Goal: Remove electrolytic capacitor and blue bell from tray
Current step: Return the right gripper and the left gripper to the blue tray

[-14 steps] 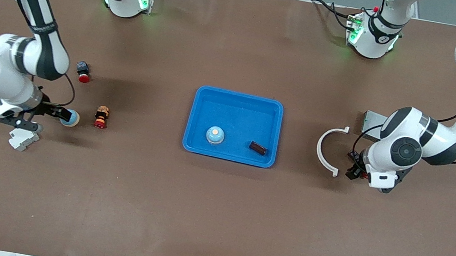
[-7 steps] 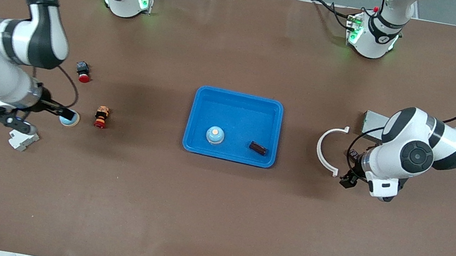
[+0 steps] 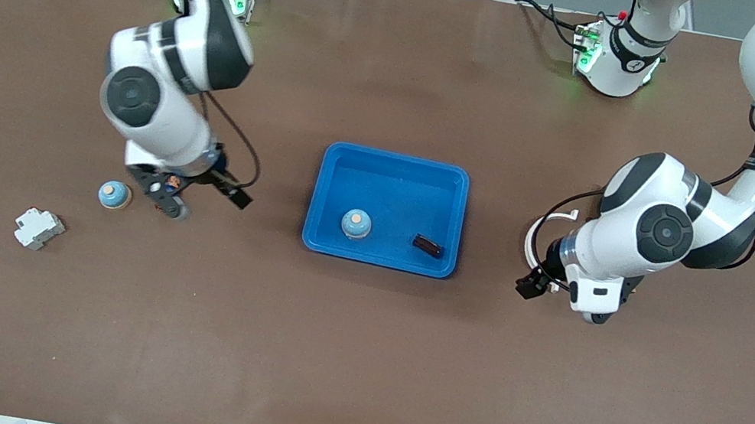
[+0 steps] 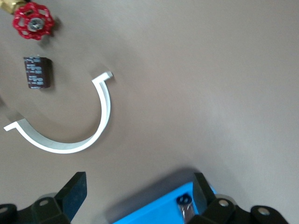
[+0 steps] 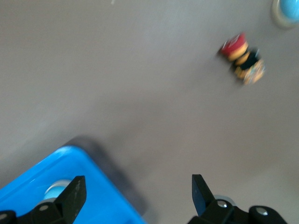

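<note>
A blue bell (image 3: 356, 223) and a dark capacitor (image 3: 427, 246) lie in the blue tray (image 3: 393, 168). A second bell (image 3: 114, 194) stands on the table toward the right arm's end. My right gripper (image 3: 202, 199) is open and empty over the table between that bell and the tray; its wrist view (image 5: 135, 196) shows the tray's corner (image 5: 88, 186). My left gripper (image 3: 541, 278) is open and empty by the tray's other end. Its wrist view (image 4: 138, 198) shows the tray's capacitor (image 4: 186, 208) and a second capacitor (image 4: 38, 72) on the table.
A white C-shaped clamp (image 3: 534, 241) (image 4: 70, 140) lies under the left arm, with a red valve (image 4: 32, 23) beside the loose capacitor. A red-and-orange button (image 5: 243, 58) lies by the right gripper. A white block (image 3: 38, 228) lies nearer the camera than the loose bell.
My right gripper has swung from beside the loose bell toward the tray; that bell stays on the table. My left gripper has moved from the clamp toward the tray.
</note>
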